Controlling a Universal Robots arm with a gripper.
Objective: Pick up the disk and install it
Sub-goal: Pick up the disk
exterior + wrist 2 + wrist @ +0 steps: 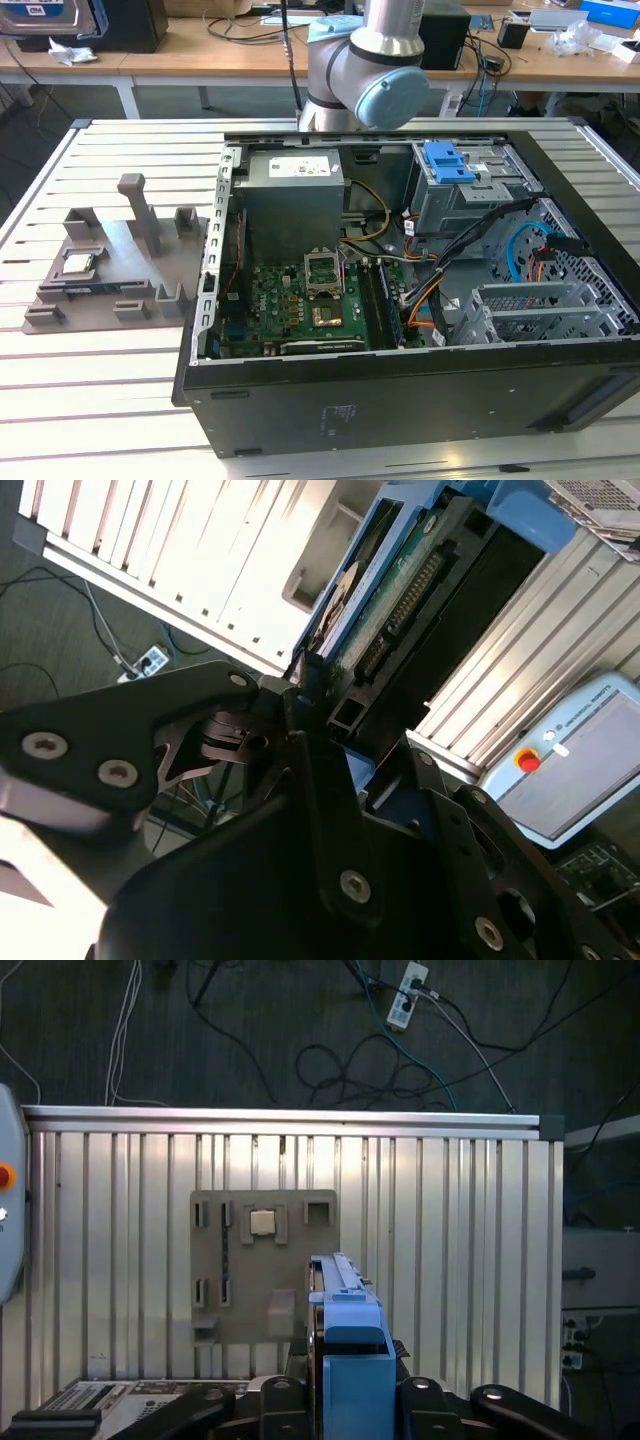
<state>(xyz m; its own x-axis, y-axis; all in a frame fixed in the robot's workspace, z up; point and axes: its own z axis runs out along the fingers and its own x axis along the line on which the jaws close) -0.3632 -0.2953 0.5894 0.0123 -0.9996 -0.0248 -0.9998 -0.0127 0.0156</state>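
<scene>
The disk [350, 1345] stands edge-on between the black fingers of my gripper [350, 1400], its bright blue caddy facing the first wrist view. The second wrist view looks along its underside: the disk [395, 600] shows a green circuit board, a connector strip and the blue frame, with my gripper [305, 705] shut on its near end. It hangs high above the slatted table [450, 1240]. In the exterior view the arm [370, 60] rises behind the open computer case [400, 300], whose grey drive cage [470, 200] carries a blue bracket [447, 160].
A grey fixture plate [110, 270] with upright posts lies on the table at the exterior view's left and holds a small square CPU chip [80, 263]. The same plate [265, 1260] lies below the disk. Cables run inside the case beside the cage. Desks stand behind.
</scene>
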